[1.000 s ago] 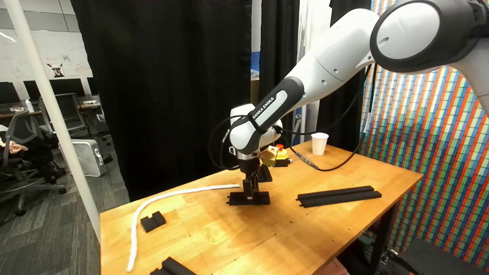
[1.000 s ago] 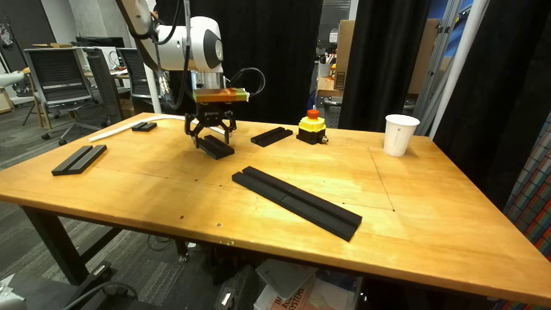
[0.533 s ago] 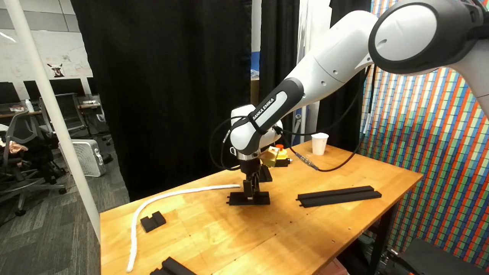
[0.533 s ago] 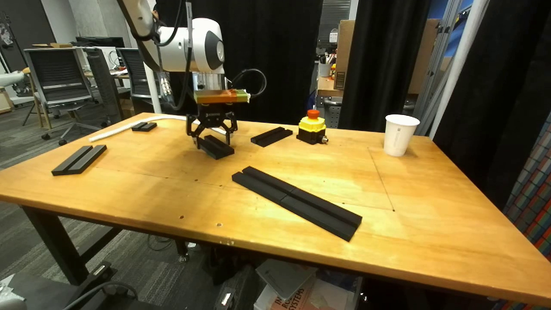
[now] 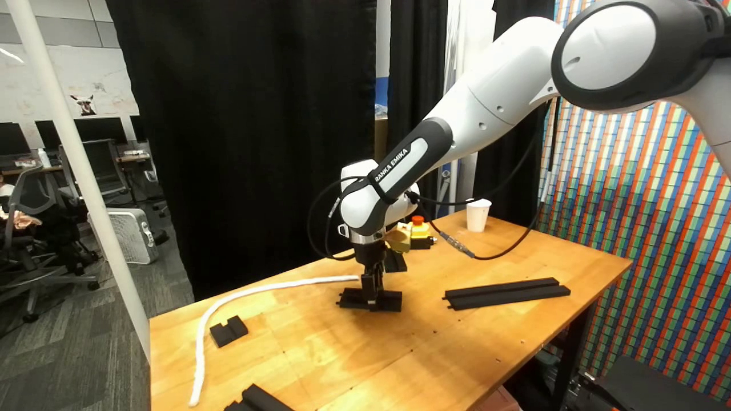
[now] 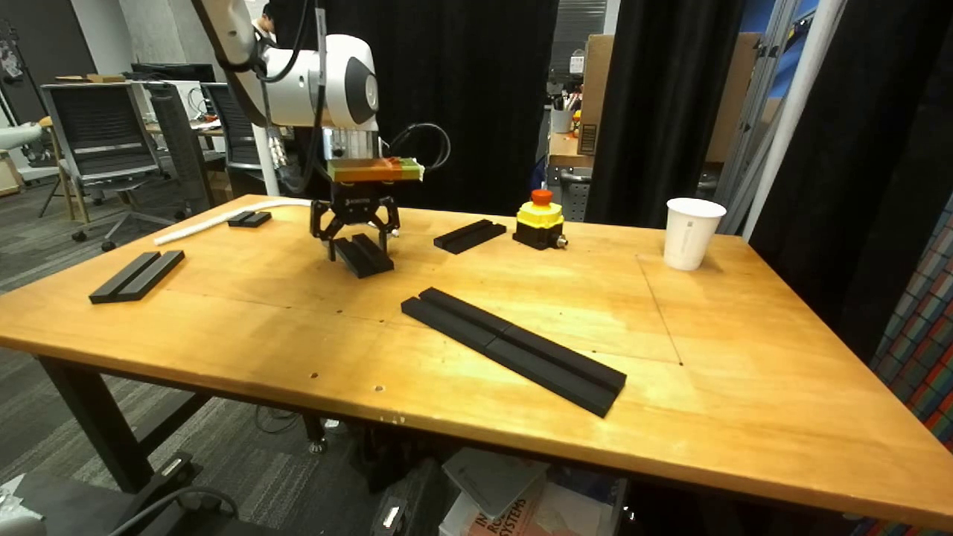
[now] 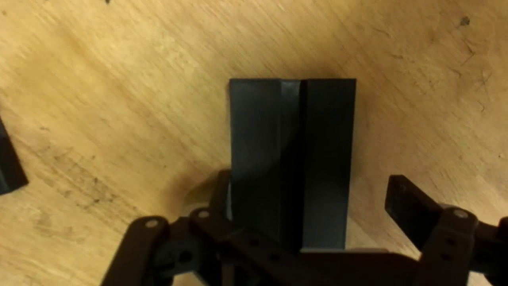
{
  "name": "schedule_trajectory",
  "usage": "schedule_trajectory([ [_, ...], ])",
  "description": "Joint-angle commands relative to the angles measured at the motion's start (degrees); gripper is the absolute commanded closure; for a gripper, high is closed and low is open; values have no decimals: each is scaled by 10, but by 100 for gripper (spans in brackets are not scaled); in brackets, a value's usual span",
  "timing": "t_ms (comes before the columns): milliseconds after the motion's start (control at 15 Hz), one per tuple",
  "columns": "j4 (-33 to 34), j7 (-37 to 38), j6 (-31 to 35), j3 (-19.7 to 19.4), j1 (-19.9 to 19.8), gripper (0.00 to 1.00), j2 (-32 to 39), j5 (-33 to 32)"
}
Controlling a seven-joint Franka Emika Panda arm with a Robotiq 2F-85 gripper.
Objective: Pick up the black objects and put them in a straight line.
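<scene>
End effector [image 6: 357,248], low over the bench [image 6: 759,417], nearer the long edge beside the black curtain [image 5: 257,142]; spread wide, with nothing in its hold. Between its fingers [image 7: 408,210], a grooved black bar [image 7: 291,155]: one flank touching or just beside one finger, a clear gap along the opposite flank. Whether fully flat or slightly tipped, uncertain from these views.

Just changed, against half a second ago: a slight joint shift of end effector and bar toward the short edge away from the paper cup [image 6: 692,234], visible in both exterior views. Meaning for the task, as judged: a sideways nudge by one finger rather than a grip; bar not yet secured, perhaps at a slightly altered heading; centring, then closing across the narrow width, probably called for before any lift.

Outward, toward the long edge opposite the curtain: joined strip [image 6: 515,348], two bars end to end with a fine seam, unmoved over the same interval and presumably the start of the straight line. Near the curtained edge, beside the stop button [image 6: 540,217]: second loose bar [image 6: 470,237]. Toward the short edge away from the cup: third loose bar [image 6: 137,277]. By estimate, line less than half built.

Farthest out, near the corner between curtained edge and that short edge: short black block [image 5: 228,331], with white cord [image 5: 257,291] curving past.
</scene>
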Motion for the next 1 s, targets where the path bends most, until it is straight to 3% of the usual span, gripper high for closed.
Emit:
schedule_trajectory([
  [0, -11, -15, 7, 8, -5, 0, -9, -8],
  [133, -13, -16, 10, 7, -4, 0, -9, -8],
  [267, -15, -13, 16, 6, -5, 26, -9, -6],
  [533, -17, -6, 27, 7, -10, 54, -14, 3],
  [933, -35, -20, 35, 6, -26, 54, -29, 5],
])
